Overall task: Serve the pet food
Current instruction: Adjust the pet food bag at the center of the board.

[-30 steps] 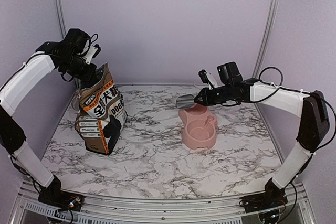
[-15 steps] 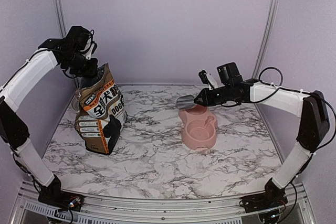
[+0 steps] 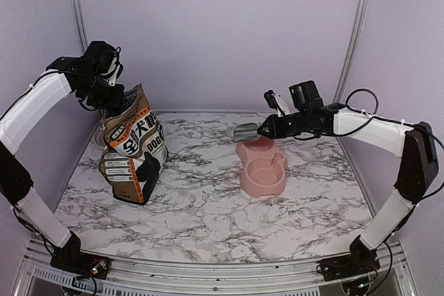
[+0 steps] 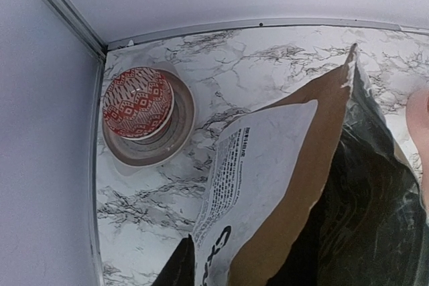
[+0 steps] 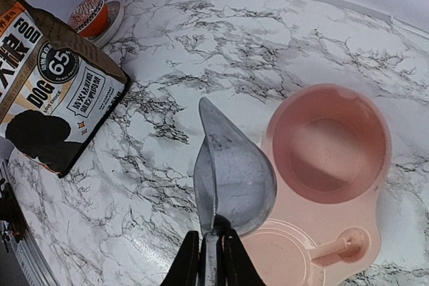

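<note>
Holding the scoop: the right gripper (image 5: 208, 242) has its fingers (image 5: 188, 259) pinched narrow on the thin handle of a grey metal scoop (image 5: 231, 172).
Scoop attitude: it juts out ahead of the fingers with its pointed lip away from the wrist and its hollow side showing bare grey.
Scoop place: raised over the left rim of the pink feeder (image 3: 262, 168), partly over the marble table (image 3: 201, 206).
Feeder: one pink piece with a large round basin (image 5: 328, 142) and a smaller round well with a peg beside it; it sits right of the table's middle.
Left gripper (image 3: 114, 96): up at the top edge of the bag (image 3: 132, 147), at the table's back left; whether it grips the rim or only stands against it cannot be told, and its fingers are slightly open and closing.
Pet food: inside the brown-and-black bag, which stands upright and tilted, well apart from the feeder; its mouth gapes onto dark lining (image 4: 375, 185), and the pellets themselves cannot be made out.
Nearby: a red patterned bowl (image 4: 137, 102) on a small dish (image 4: 179, 132) in the back left corner, just behind the bag.
</note>
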Robot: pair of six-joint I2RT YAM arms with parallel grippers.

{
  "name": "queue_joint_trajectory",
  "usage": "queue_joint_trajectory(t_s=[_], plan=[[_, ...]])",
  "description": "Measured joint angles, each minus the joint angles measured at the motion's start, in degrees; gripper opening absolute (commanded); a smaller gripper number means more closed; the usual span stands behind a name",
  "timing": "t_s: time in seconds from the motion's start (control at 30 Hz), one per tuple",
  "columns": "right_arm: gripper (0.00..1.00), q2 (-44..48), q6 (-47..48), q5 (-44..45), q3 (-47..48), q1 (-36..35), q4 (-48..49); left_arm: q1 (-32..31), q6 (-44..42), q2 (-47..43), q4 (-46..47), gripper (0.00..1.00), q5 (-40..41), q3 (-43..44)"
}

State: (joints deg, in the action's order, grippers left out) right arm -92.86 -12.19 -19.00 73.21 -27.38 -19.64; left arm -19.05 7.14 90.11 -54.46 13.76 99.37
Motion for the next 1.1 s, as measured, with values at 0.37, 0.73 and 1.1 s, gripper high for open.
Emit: queue_joint_trajectory(t_s=[0.37,0.73,1.1], plan=[[0.00,0.3,0.0,-0.1,0.0,0.0,0.0,0.8,2.6,-0.3,0.2,0.00,-1.8,-1.4],[0.00,2.0,0.0,-1.1,0.0,0.0,0.2,0.9,2.3,-0.3,-7.3,0.00,3.1,3.7],[0.00,2.1,-0.1,-1.9,-0.4,0.0,1.3,1.2,-1.9,4.6,-21.1,0.00,13.6,19.1]])
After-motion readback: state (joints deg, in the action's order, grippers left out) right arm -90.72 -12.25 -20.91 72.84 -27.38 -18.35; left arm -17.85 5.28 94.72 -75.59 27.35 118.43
